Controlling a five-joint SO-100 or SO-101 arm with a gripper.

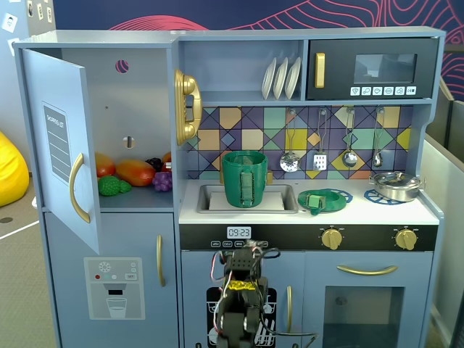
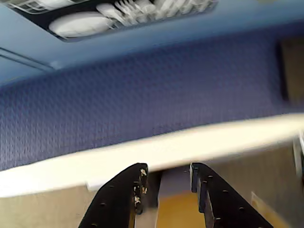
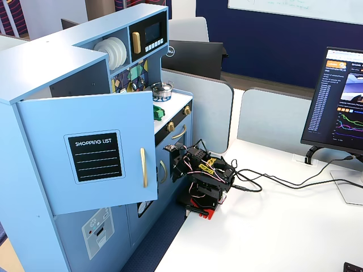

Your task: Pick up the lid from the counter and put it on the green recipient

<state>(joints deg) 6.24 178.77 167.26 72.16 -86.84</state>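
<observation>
On the white counter (image 1: pixel 406 212) of the toy kitchen, in a fixed view, the lid (image 1: pixel 324 199) lies just right of the sink, where the green pot (image 1: pixel 244 177) stands. The arm (image 1: pixel 243 290) sits folded below. In the wrist view, the gripper (image 2: pixel 167 178) hangs open and empty before blue carpet. In another fixed view, the fridge door (image 3: pixel 93 150) hides the sink.

Dark-green lid (image 1: pixel 324 200) flat on counter, right of tall green recipient (image 1: pixel 244 178) standing upright in sink.
</observation>
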